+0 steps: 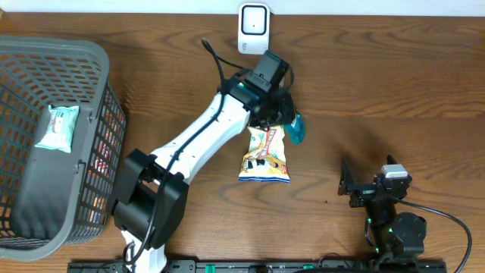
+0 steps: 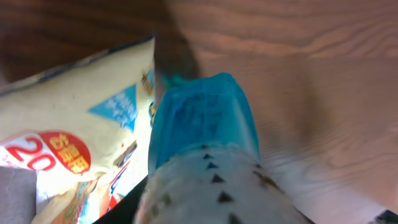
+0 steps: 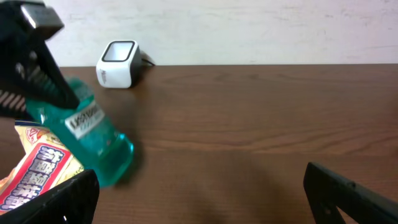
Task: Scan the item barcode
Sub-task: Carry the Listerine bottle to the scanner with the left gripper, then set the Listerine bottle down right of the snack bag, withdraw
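A teal bottle (image 1: 295, 129) with a white label leans tilted, its base low by the wood next to a yellow snack bag (image 1: 265, 155). My left gripper (image 1: 279, 110) is opening around the bottle's upper part. In the left wrist view the bottle (image 2: 199, 124) fills the middle and hides the jaws, with the snack bag (image 2: 62, 143) at its left. The white scanner (image 1: 252, 28) stands at the table's far edge, beyond the bottle. My right gripper (image 3: 208, 196) stands open and holds nothing, low at the near right, facing the bottle (image 3: 93, 140) and the scanner (image 3: 118, 63).
A grey mesh basket (image 1: 98, 91) takes up the left side and holds a pale green packet (image 1: 57, 127). A black cable (image 1: 216, 57) runs along the left arm. Bare wooden table (image 1: 394, 83) lies to the right.
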Action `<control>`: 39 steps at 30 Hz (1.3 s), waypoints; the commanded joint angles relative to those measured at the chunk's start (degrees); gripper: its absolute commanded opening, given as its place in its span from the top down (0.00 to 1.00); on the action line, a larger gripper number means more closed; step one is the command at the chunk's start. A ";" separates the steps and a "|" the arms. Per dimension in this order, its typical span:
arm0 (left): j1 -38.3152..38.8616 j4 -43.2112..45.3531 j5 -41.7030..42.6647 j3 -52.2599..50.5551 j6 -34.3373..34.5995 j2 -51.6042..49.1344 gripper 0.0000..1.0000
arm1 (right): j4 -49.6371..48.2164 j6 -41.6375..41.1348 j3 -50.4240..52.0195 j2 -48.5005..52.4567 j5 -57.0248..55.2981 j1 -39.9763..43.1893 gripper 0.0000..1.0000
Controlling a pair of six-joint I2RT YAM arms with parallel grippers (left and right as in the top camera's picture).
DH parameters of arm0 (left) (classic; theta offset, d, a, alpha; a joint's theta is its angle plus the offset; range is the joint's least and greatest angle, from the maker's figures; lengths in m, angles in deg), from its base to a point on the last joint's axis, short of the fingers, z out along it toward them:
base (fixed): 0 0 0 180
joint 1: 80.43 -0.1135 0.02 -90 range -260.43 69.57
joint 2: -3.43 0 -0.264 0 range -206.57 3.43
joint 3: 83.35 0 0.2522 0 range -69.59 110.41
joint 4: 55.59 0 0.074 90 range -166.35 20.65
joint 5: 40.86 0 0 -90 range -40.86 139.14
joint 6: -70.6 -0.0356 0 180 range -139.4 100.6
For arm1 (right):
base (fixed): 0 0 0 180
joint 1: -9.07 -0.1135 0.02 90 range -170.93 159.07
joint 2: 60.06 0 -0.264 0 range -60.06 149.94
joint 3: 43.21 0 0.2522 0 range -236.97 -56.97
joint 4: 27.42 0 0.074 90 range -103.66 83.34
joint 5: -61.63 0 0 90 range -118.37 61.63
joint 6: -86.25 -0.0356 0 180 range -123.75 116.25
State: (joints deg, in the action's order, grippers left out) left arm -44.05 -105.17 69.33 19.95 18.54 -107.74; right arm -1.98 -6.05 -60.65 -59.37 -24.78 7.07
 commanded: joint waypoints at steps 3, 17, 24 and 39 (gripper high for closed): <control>1.64 0.15 -2.95 -1.20 -0.52 -0.09 0.57 | 0.11 0.76 0.11 -0.35 -0.24 -0.61 0.01; 2.05 -0.68 -3.28 0.76 -8.96 5.64 0.01 | 0.11 0.76 0.11 -0.35 -0.24 -0.61 0.01; 1.95 -7.78 -22.73 3.30 -15.80 18.32 0.00 | 0.11 0.76 0.11 -0.35 -0.24 -0.61 0.01; -19.23 -10.51 -42.29 3.30 -18.64 43.71 0.02 | 0.11 0.76 0.11 -0.35 -0.24 -0.61 0.01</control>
State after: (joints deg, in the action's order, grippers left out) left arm -56.62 -115.46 29.70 22.42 0.05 -66.68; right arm -1.98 -6.05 -60.65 -59.39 -24.78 7.07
